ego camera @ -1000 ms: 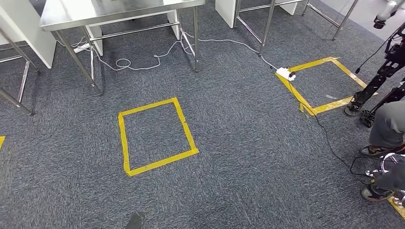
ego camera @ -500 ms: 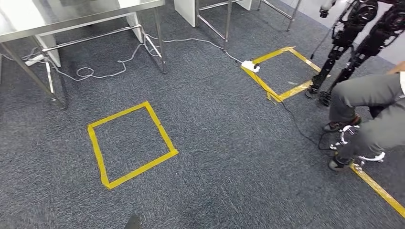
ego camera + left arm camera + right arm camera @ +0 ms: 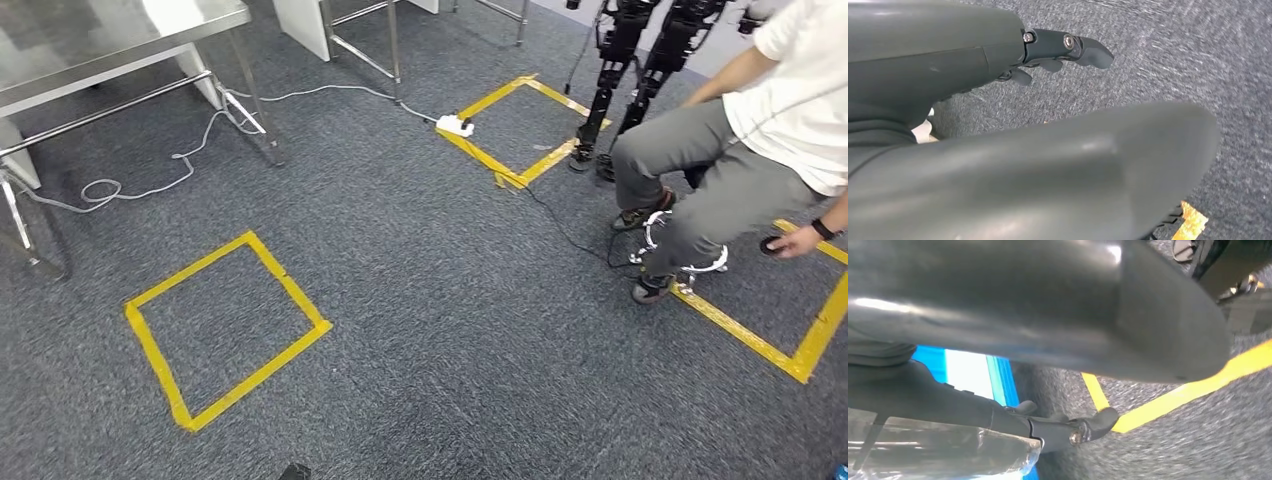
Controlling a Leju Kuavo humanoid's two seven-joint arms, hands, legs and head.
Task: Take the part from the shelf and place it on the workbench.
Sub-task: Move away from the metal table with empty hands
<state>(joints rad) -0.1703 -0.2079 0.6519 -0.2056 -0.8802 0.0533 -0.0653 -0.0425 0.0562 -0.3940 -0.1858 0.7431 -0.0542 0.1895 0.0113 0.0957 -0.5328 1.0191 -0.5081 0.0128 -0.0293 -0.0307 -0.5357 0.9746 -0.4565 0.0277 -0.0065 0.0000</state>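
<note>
Looking along our wrists, we see our left hand [image 3: 973,65] holding nothing, fingers loosely apart above the carpet [image 3: 1198,60]. A clear-wrapped part [image 3: 938,452] lies against our right hand [image 3: 973,405]; whether the fingers grip it we cannot tell. Farther off, the head view adds a yellow tape square [image 3: 150,345], a seated person [image 3: 760,130] and a steel table [image 3: 100,40].

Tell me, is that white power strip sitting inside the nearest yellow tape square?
No. The white power strip lies on the corner of the farther yellow tape square, while the nearer tape square encloses bare carpet.

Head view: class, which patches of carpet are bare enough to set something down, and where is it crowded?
Free: inside the near yellow tape square; the wide carpet between it and the seated person. Crowded: by the power strip and black cable.
</note>
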